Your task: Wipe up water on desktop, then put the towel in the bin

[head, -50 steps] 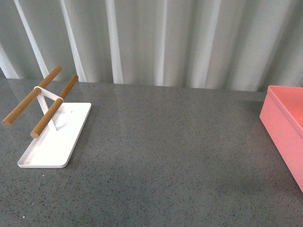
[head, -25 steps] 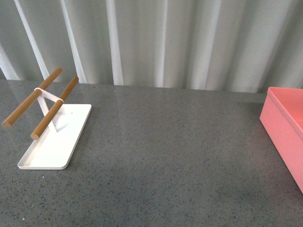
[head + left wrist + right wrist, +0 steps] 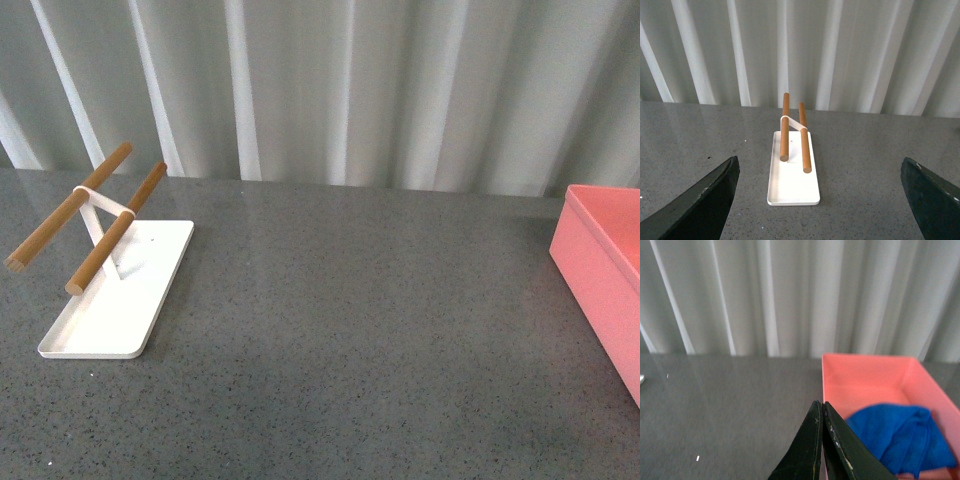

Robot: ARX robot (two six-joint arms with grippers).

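Blue towel (image 3: 900, 437) is seen bunched inside pink bin (image 3: 865, 377). Soft, light, limp: any raised fold can be pinched. Right gripper (image 3: 821, 450) closed empty; left gripper (image 3: 820, 200) spread wide.

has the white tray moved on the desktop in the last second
No. The white tray sits at the same spot against the desktop's back edge and the bin.

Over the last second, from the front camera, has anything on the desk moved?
Nothing visibly changed. The white tray with its two wooden rods sits in the same spot on the desktop, the bin stays at the right edge, and neither arm enters the front view.
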